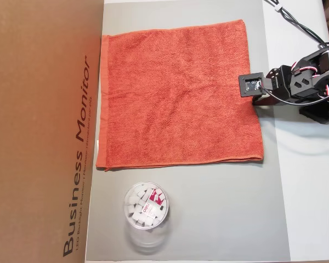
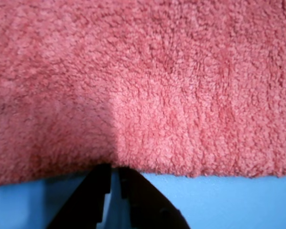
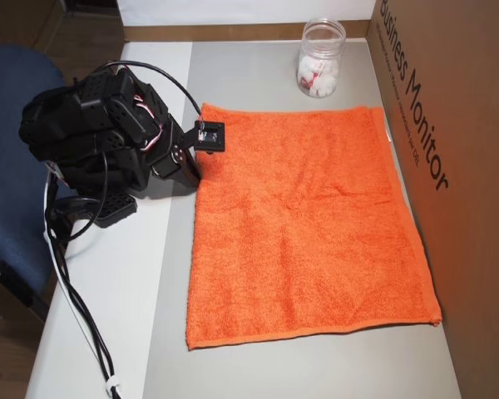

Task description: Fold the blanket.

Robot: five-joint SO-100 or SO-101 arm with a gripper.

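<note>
The orange-red blanket [image 1: 175, 93] lies flat and spread out on a grey mat; it also shows in the other overhead view [image 3: 303, 233] and fills the wrist view [image 2: 148, 81]. My gripper [image 2: 113, 168] is at the middle of the blanket's edge nearest the arm. Its jaws are nearly together with a thin gap, tips right at the hem, apparently pinching it. In both overhead views the gripper [image 1: 254, 98] [image 3: 196, 173] is mostly hidden under the wrist camera.
A clear jar [image 1: 146, 207] [image 3: 320, 58] of white pieces stands on the grey mat [image 1: 219, 219] beside the blanket. A large cardboard box [image 1: 38, 131] [image 3: 457, 166] borders the blanket's far side. Cables [image 3: 75, 299] trail from the arm's base.
</note>
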